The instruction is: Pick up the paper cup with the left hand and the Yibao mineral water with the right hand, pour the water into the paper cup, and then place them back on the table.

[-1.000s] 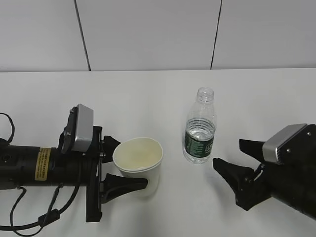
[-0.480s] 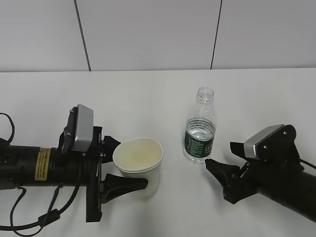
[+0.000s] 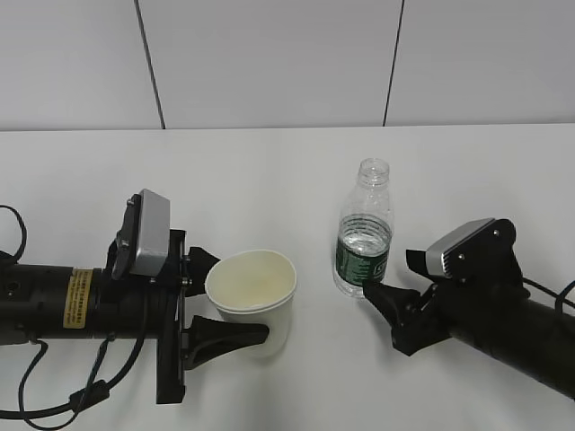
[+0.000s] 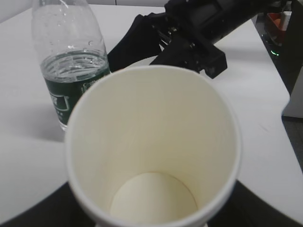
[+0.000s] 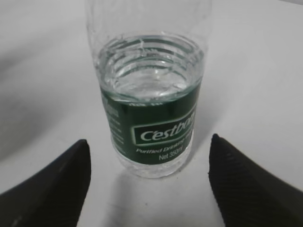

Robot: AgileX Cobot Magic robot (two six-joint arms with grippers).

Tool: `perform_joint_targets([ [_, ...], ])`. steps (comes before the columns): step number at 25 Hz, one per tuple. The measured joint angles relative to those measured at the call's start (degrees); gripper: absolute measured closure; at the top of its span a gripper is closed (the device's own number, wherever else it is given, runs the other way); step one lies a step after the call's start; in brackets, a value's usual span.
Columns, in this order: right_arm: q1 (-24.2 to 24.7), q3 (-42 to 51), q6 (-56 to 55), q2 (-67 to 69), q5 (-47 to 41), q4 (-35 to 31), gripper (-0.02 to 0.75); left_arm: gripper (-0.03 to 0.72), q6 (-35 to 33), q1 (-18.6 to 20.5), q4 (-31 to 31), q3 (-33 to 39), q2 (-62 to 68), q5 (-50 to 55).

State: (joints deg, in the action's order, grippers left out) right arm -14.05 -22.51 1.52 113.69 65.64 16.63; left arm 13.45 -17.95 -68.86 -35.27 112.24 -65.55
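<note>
Exterior view: left end effector (image 3: 225,301) grips the paper cup (image 3: 254,298), one black finger behind the cup wall and one in front, low on the cup. Cup stands upright on the surface (image 3: 269,171), mouth open; left wrist view shows the cup (image 4: 154,151) empty inside.

Right end effector (image 3: 393,283) has its jaws spread wide and holds nothing. The near fingertip (image 3: 375,292) sits just beside the base of the Yibao mineral water (image 3: 365,241); whether it touches cannot be told. Right wrist view: both fingers (image 5: 52,184) flank the bottle (image 5: 149,94) at its lower label, with clear gaps on each side; bottle is ahead of the fingertips, not yet between them.

Bottle stands upright, capless, water level at about the top of the green label, to the right of the cup and slightly further back, with a bare strip of surface between them.

Open room: wide bare surface behind both objects up to the far edge; the two arms occupy the near left and near right.

Versus a second ago: right arm has advanced leftward toward the bottle, fingertip formerly well apart from it. Jaw spread unchanged. Left arm, cup and bottle unmoved.

Surface is plain white matte. Behind it a pale wall (image 3: 269,63) with dark vertical seams.
</note>
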Motion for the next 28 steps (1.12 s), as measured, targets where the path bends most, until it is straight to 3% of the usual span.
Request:
perform_joint_targets([
  [28,0.0,-0.4,0.0,0.8,0.0,3.0,0.166,0.283,0.0,0.0,0.0,0.0,0.0,0.0],
])
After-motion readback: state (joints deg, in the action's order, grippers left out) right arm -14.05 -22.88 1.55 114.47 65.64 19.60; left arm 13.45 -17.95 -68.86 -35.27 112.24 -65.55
